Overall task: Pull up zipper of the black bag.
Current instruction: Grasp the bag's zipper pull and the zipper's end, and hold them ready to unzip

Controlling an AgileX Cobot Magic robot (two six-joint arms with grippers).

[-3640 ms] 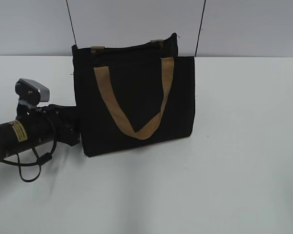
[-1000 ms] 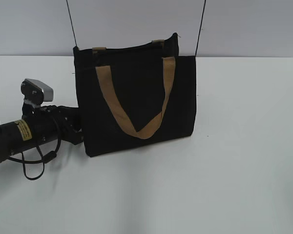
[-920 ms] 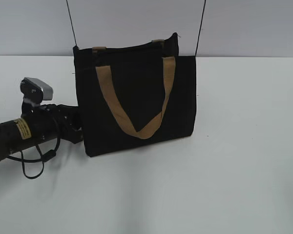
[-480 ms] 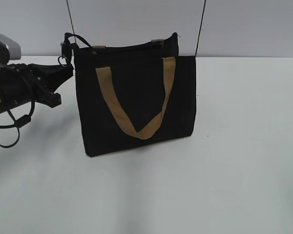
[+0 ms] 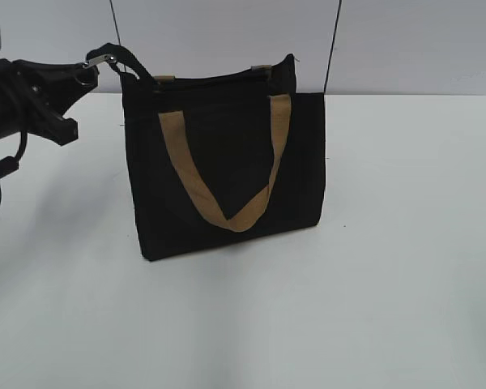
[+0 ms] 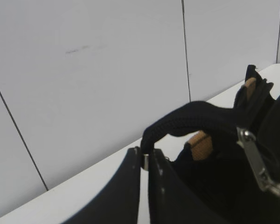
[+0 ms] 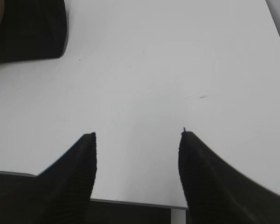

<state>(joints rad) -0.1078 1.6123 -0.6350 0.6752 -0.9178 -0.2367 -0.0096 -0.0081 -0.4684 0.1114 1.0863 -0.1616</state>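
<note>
- White table (image 5: pixel 389 243) carries the bag (image 5: pixel 227 170), upright.
- Left gripper (image 6: pixel 144 161), clamped on the zipper (image 6: pixel 191 119) end, sits off the bag's upper-left corner; zipper line runs rightward.
- Right gripper (image 7: pixel 136 135) gapes, well apart.

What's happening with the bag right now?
The left gripper is shut on the zipper of the black bag, with the zipper's black tape stretched out from the bag's upper left corner. The bag stands upright on the white table, tan handle hanging down its front. The right gripper hangs open over bare table, holding nothing.
</note>
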